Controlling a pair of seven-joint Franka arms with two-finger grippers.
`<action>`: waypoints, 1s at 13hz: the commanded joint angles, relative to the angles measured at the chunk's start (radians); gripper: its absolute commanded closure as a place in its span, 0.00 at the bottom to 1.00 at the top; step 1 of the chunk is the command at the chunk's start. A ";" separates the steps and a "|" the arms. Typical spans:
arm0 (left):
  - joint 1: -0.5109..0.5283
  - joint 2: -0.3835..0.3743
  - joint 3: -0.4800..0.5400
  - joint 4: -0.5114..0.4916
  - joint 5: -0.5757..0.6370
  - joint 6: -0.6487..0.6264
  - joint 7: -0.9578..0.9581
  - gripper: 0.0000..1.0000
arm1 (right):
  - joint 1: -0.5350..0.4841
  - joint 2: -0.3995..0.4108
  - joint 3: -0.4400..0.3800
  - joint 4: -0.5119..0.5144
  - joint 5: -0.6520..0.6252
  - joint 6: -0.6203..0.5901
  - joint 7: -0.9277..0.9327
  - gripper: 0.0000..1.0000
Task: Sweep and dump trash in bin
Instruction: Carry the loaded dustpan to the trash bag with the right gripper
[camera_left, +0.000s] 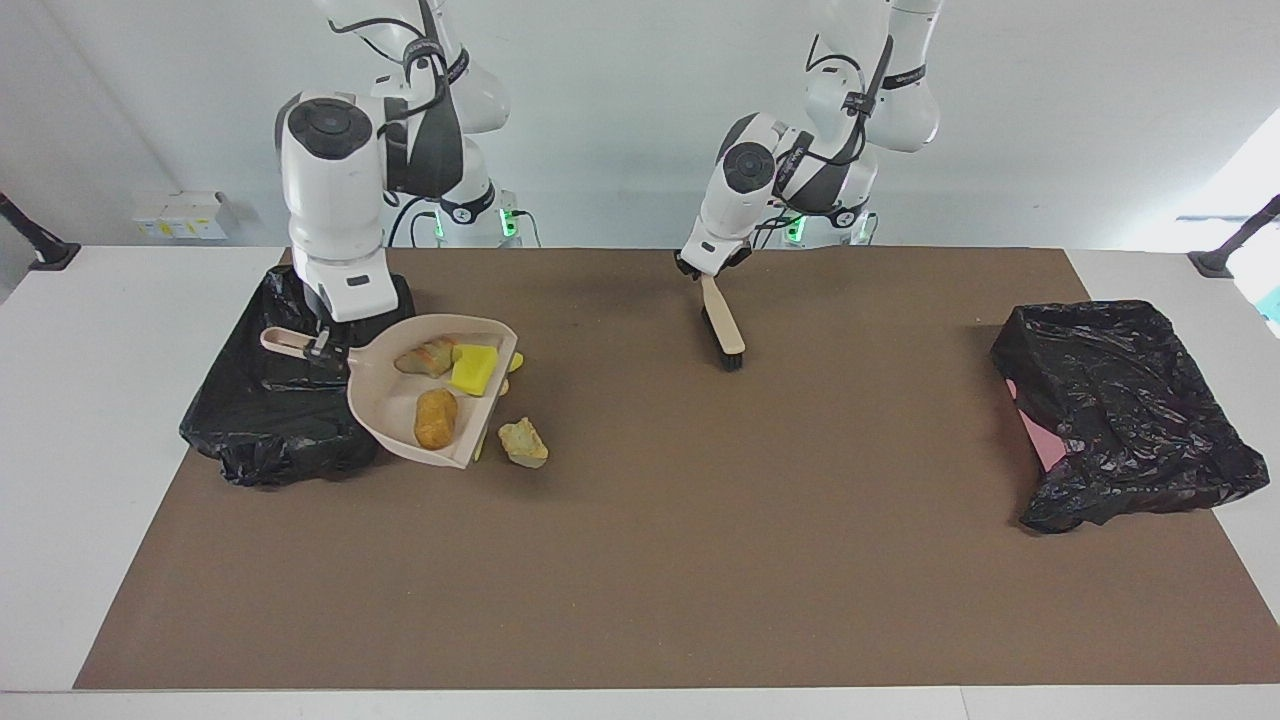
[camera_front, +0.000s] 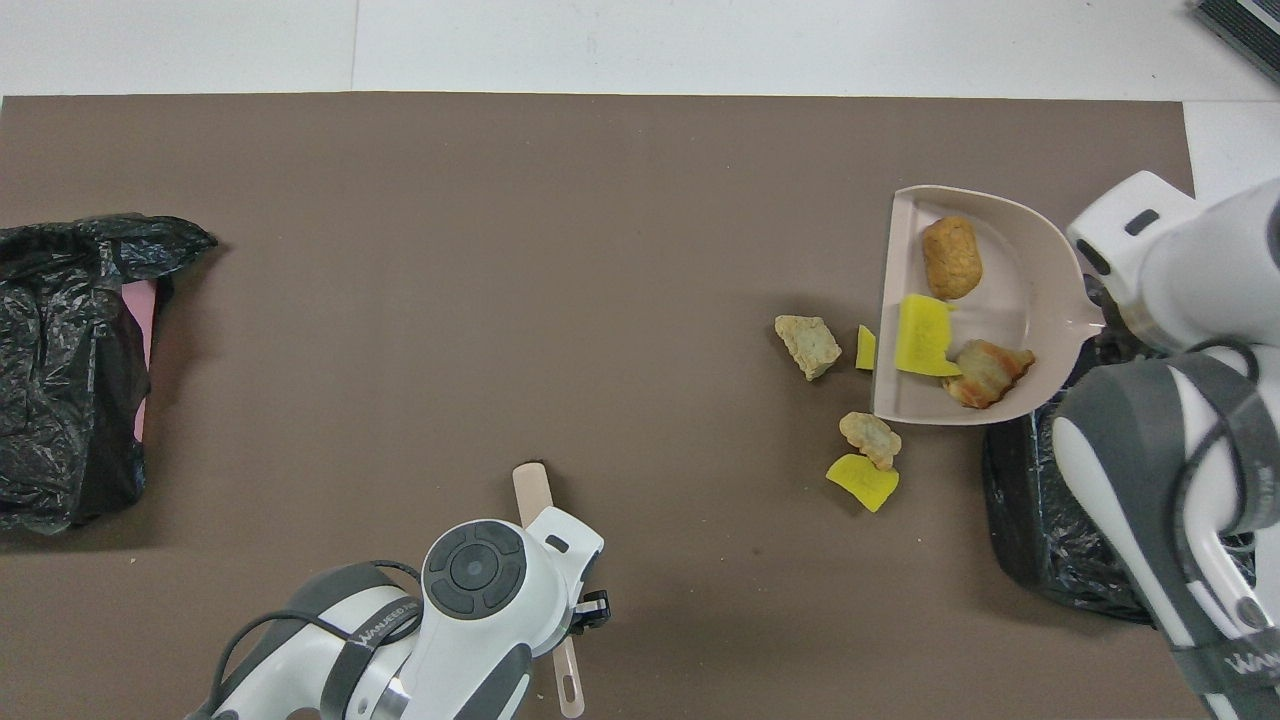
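A: Fingers of the right gripper (camera_left: 322, 347) are clamped on the handle of the dustpan (camera_left: 385, 415), raised over the edge of the black-lined bin (camera_left: 270, 410) at the right arm's end of the desk (camera_left: 700, 560).

B: Trash?

A: Three pieces ride in the pan: brown lump (camera_left: 435, 418), yellow wedge (camera_left: 474, 369), bread-like lump (camera_left: 425, 357). Four lie on the desk beside the bin: tan lump (camera_left: 524, 442), yellow sliver (camera_front: 865, 347) beside it, another tan lump (camera_front: 871, 437) touching a yellow wedge (camera_front: 863, 481) nearer the robots.

B: Left side?

A: Left gripper (camera_left: 706, 270) is at the top of the brush (camera_left: 724, 325) handle; can't tell if its fingers grip it. Bristles meet the desk. Second bin (camera_left: 1120, 410) sits at the left arm's end.
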 joint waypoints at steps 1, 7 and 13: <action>0.065 0.051 0.015 0.074 0.006 0.008 0.023 0.00 | -0.091 -0.097 0.003 -0.106 0.016 0.013 -0.193 1.00; 0.274 0.160 0.015 0.324 0.052 -0.009 0.162 0.00 | -0.265 -0.161 0.002 -0.247 -0.258 0.176 -0.370 1.00; 0.471 0.210 0.015 0.591 0.150 -0.208 0.364 0.00 | -0.279 -0.258 0.000 -0.402 -0.577 0.335 -0.369 1.00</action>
